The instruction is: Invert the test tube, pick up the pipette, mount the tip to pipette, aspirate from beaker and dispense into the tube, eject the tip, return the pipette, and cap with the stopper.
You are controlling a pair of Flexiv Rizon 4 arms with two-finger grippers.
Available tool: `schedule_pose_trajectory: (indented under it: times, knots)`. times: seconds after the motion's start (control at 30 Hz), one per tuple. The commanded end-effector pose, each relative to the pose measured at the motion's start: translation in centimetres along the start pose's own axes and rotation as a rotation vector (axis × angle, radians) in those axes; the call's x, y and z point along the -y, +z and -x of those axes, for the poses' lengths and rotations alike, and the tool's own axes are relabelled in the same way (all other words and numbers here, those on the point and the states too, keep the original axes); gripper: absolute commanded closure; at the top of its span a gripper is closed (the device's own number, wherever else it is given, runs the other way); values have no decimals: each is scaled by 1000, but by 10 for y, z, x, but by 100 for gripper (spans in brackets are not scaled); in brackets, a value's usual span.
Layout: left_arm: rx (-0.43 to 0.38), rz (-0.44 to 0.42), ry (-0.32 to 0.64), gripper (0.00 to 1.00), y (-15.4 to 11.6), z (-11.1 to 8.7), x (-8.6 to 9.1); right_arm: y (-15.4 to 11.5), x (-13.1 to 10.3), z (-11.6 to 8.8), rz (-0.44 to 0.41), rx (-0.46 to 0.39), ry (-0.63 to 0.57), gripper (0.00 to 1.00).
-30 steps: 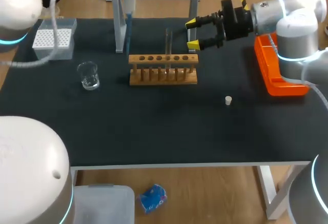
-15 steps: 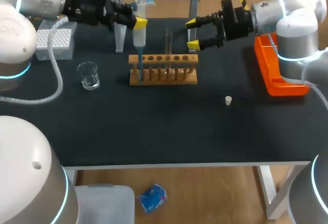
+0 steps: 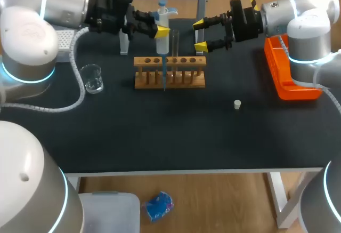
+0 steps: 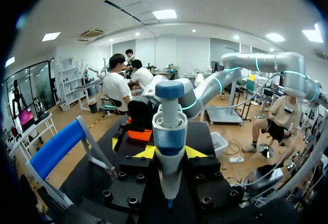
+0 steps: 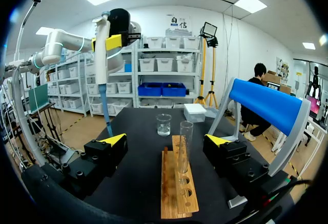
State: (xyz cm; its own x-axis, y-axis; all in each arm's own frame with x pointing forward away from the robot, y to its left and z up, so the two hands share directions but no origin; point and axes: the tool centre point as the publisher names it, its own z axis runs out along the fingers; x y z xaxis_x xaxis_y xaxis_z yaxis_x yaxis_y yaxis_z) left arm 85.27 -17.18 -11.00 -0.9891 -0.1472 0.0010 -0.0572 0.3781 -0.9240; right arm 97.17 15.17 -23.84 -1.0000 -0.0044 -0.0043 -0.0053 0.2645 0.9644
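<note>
On the black counter (image 3: 160, 137) a small white stopper (image 3: 237, 104) lies nearest, alone. Behind it stands the wooden rack (image 3: 169, 72) with the test tube (image 3: 175, 43) upright in it — a beaker (image 3: 92, 78) off to its left. Over the rack the left gripper (image 3: 159, 30) has its fingers pinching the pipette (image 3: 163, 45), tip down beside the tube; the right gripper (image 3: 201, 35) hangs just right of the tube — fingers spread, holding nothing.

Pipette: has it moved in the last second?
Yes. Held by the left gripper, the pipette has shifted rightward, from the left end of the wooden rack to beside the test tube.
</note>
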Motion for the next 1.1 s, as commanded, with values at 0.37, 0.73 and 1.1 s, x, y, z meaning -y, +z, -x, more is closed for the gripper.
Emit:
schedule_pose_trajectory:
  times: [0.37,0.73,1.1]
  knots:
    - [-19,17,11,100,9,5,2,0,0,0,0,1,-1,0]
    - [-19,17,11,100,9,5,2,-59,-13,-62,22,-36,6,0]
    - [-19,17,11,100,9,5,2,-42,-9,-124,143,-191,-27,0]
